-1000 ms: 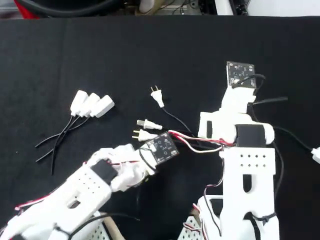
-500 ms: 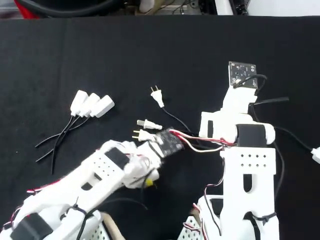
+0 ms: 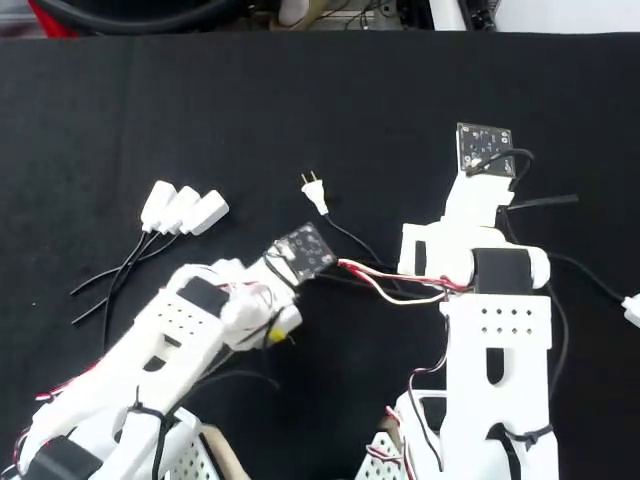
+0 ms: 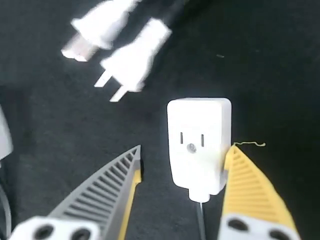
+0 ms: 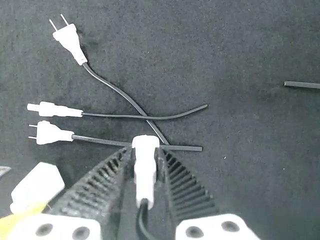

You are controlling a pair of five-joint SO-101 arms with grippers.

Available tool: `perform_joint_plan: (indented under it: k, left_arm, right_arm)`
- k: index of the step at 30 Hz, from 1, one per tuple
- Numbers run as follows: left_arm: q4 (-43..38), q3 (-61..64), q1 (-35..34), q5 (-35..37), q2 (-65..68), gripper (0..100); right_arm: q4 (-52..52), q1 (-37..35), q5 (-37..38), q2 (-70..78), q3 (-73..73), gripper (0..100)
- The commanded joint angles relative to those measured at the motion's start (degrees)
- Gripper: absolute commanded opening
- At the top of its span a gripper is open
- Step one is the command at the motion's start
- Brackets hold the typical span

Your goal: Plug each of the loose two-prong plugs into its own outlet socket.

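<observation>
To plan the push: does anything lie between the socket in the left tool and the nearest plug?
Nothing visible does. Only bare table lies between the socket, inside the open left tool, and the nearest plug.

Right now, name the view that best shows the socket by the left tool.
The left wrist view: the socket faces the camera, both slots plain, between the left tool's open fingers. The right wrist view shows its body side-on. In the high view the left arm covers part of it.
</observation>
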Motion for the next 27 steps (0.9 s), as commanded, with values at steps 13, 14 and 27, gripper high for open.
perform_joint_plan:
  k: [13,14,27]
  left_arm:
    - [-5.0,-6.5,-12.3,3.5,-1.4,20]
    - [-5.0,-6.8,-13.2,3.9,-1.3,20]
    - [-6.4,-7.0,-23.5,4.0,-1.4,20]
  right_arm:
    - [0.3,0.4,0.4,0.1,-2.2,1.1]
    - [0.3,0.4,0.4,0.1,-2.2,1.1]
    - [-0.9,0.4,0.2,0.1,-2.1,1.1]
